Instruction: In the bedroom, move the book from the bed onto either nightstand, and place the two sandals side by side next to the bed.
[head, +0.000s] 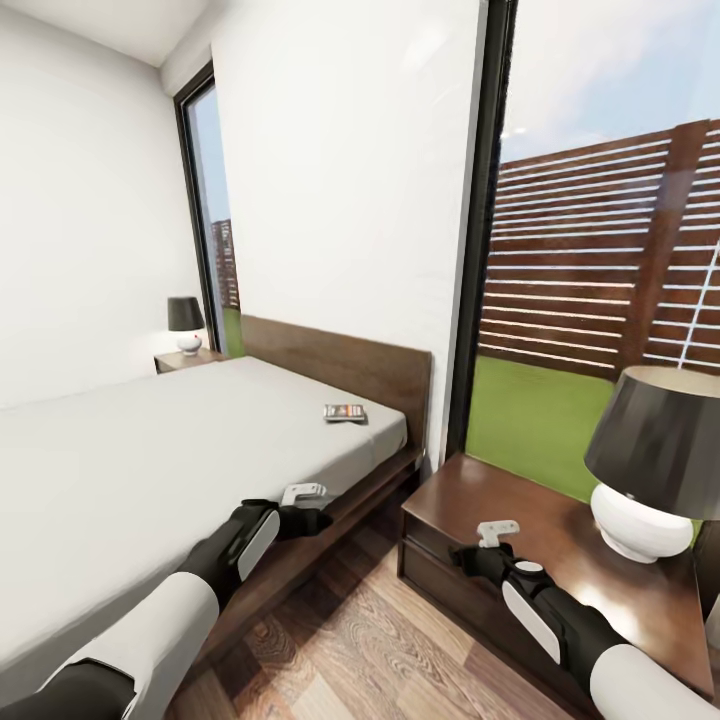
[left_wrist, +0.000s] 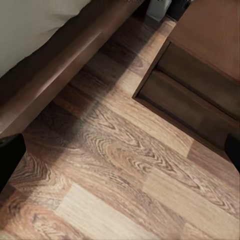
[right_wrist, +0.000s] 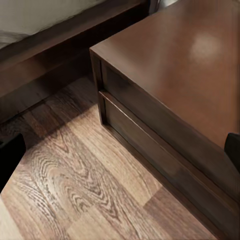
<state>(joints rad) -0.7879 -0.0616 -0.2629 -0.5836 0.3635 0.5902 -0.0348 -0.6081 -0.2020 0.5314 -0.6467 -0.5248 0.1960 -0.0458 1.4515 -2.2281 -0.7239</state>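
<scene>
Left end effector (head: 303, 493): hovered over the near edge of the low dark-brown wooden bed with pale grey mattress (head: 150, 450); fingers spread apart, empty, touching nothing. In the left wrist view, dark fingertips (left_wrist: 10, 157) stood wide at opposite edges, above brown wood-plank floor (left_wrist: 120, 170).

Right end effector (head: 497, 532): hovered over the glossy top of the low dark-brown wooden nightstand with two drawers (head: 520, 520); fingers likewise spread, empty.

Small dark paperback book with orange band (head: 344, 412): lay flat on the mattress near the plain headboard (head: 340, 365), well apart from both end effectors.

White-based lamp with black shade (head: 655, 460): stood on the nightstand, beside the right arm.
</scene>
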